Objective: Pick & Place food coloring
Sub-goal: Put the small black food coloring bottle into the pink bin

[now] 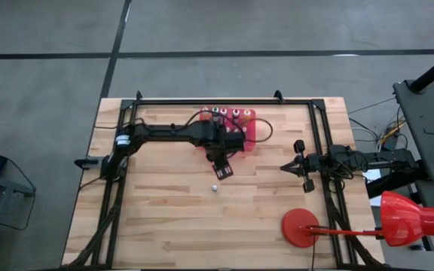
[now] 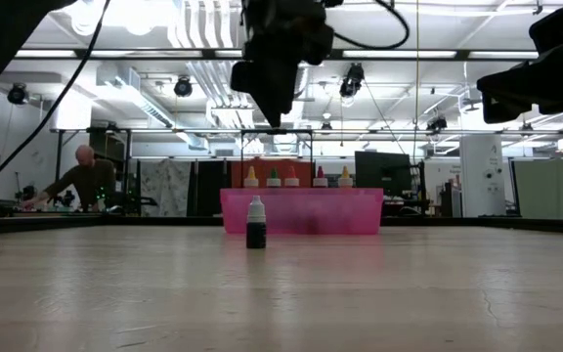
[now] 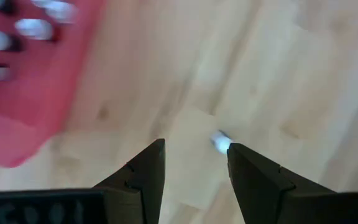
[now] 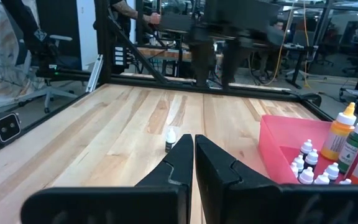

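One small food coloring bottle, dark with a white cap, stands upright on its base on the bare wooden table, on the near side of the red tray. My left gripper hangs open above the table between the tray and this bottle, pointing steeply down, with nothing between its fingers; the bottle's cap shows just beyond its fingertips. More food coloring bottles stand in the tray: several small white-capped ones and taller ones along its far side. My right gripper waits shut at the table's right.
Black frame rails run along the table's far, left and right sides. A red stand with a round base sits at the near right corner. Bare wood lies around the lone bottle. A person works far behind the table.
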Robot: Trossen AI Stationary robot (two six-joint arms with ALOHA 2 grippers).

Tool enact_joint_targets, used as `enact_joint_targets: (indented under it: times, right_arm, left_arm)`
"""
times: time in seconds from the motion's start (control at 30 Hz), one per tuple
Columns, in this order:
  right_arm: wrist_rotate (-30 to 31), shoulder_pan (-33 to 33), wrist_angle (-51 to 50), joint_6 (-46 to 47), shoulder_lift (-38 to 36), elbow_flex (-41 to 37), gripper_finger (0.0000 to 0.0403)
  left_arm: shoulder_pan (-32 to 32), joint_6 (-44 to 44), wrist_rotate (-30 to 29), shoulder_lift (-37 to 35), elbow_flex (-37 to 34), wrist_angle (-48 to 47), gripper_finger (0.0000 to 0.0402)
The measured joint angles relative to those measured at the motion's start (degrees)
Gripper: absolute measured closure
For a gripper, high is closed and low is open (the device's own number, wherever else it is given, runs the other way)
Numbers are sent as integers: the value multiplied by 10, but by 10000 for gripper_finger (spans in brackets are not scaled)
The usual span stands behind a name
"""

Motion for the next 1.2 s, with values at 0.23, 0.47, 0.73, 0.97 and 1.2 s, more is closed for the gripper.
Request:
enact_joint_targets:
  times: [0.23, 0.47, 0.73, 0.97, 1.2]
  right_arm:
    - [0, 0, 0, 0, 0, 0, 394]
    - [0, 0, 0, 0, 0, 0, 394]
    - [0, 0, 0, 0, 0, 0, 394]
    - [0, 0, 0, 1, 0, 0, 394]
    - [0, -1, 0, -1, 0, 0, 394]
  left_arm:
    - [-44, 34, 17, 0, 0, -2, 257]
    - [-71, 44, 17, 1, 0, -6, 257]
    - [-91, 8, 9, 3, -32, 6, 257]
    - [-97, -18, 1, 4, -99, 66, 257]
    - [-100, -34, 1, 4, -160, 146, 257]
